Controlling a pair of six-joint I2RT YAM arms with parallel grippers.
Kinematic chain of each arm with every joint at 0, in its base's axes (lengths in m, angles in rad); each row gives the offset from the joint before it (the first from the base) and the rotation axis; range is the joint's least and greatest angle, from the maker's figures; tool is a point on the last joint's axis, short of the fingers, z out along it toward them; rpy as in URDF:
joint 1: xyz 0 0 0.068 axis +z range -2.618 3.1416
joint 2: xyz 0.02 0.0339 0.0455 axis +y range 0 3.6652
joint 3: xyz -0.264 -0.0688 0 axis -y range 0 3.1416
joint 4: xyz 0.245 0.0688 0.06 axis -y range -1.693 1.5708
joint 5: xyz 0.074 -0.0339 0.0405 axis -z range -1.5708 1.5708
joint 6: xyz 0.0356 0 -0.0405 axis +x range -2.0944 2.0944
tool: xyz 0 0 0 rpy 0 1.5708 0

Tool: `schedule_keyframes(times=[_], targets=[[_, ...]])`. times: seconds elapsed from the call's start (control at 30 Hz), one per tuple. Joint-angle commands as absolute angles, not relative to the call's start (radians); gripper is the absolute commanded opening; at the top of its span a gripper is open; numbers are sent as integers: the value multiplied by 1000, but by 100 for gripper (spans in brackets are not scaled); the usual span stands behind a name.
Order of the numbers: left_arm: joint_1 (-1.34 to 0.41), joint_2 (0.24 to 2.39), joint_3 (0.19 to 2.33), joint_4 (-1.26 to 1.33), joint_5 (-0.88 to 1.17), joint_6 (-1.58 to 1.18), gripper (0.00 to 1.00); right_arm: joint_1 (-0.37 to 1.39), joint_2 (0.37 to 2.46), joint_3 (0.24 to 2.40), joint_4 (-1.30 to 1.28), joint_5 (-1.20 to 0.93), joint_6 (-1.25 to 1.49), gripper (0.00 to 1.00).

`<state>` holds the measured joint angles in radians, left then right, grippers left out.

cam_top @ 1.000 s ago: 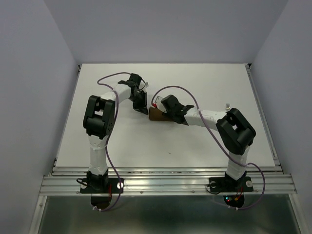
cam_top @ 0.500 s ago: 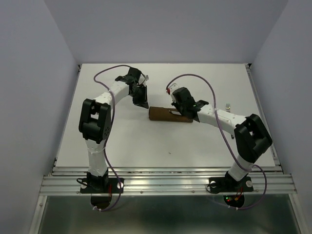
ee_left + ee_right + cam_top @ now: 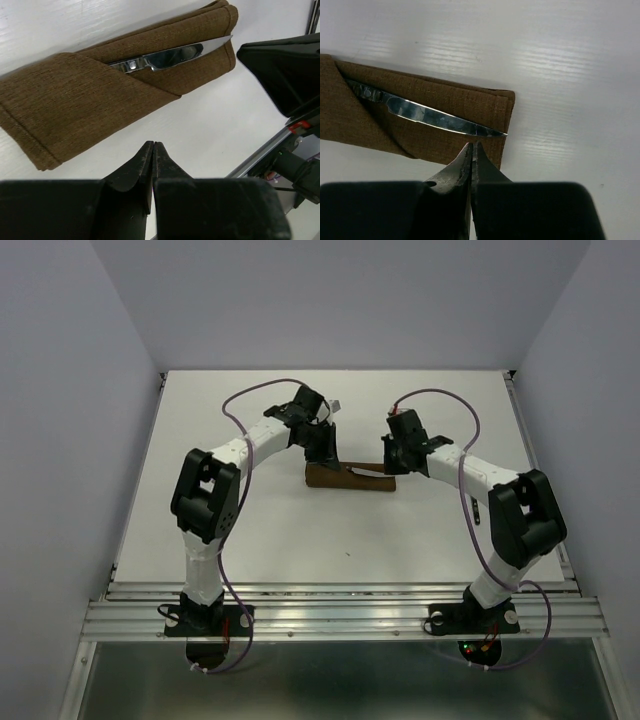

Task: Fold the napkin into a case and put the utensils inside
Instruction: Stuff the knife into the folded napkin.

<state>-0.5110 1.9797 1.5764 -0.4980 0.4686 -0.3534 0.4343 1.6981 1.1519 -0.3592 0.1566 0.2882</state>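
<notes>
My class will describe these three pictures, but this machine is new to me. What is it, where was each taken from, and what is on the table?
It is a robot: a left arm and a right arm bolted at the near edge of the table. The wide picture looks down from above; the other two come from a camera on each wrist. A brown cloth pouch lies on the table, a knife tucked inside, blade showing. The left gripper and right gripper, two-finger claws, are shut, holding nothing.

White table [image 3: 250, 530] enclosed by pale lavender walls [image 3: 70, 390].
</notes>
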Motion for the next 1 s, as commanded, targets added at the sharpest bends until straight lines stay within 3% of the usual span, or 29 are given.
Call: schedule_keyframes(times=[0.0,0.97], targets=[[-528,1979,1560,-439,488,-394,13,443,1693,1135,-347,112,394,1],[-528,2128,1526,-445,443,-324,13,443,1793,1123,-293,169,428,1]])
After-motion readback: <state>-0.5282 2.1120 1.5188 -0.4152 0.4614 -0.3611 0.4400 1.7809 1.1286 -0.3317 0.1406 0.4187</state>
